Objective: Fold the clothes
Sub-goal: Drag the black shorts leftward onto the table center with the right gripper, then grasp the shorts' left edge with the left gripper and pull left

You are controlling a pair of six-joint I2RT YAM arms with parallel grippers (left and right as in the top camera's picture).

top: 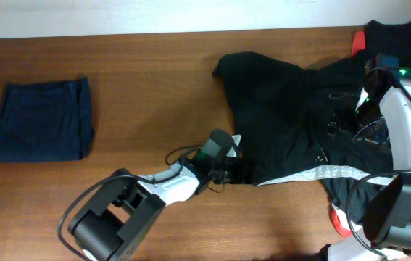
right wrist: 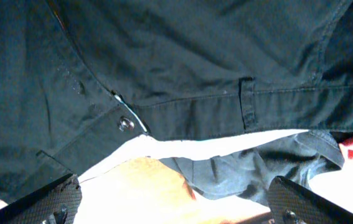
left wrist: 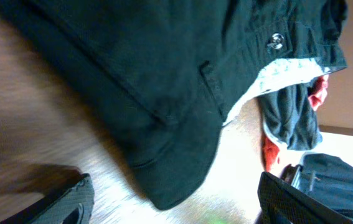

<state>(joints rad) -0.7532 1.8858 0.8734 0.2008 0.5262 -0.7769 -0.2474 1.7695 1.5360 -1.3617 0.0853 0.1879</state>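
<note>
Currently the shorts [top: 285, 109] lie spread on the right half of the desk [top: 154, 87], with the waistband [top: 321, 172] running left-right along the near edge. The left tool [left wrist: 175, 190], fingers apart, faces its left corner (nearer arm). The right tool [right wrist: 173, 186], also apart, hovers above the shorts.

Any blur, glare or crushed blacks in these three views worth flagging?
Overhead: sharp and evenly lit, though the black shorts show little fold detail. Left wrist: the table is smeared with blur, and washed out with glare at the bottom. Right wrist: shorts crisp, snap button clear, lower background blown out white.
</note>
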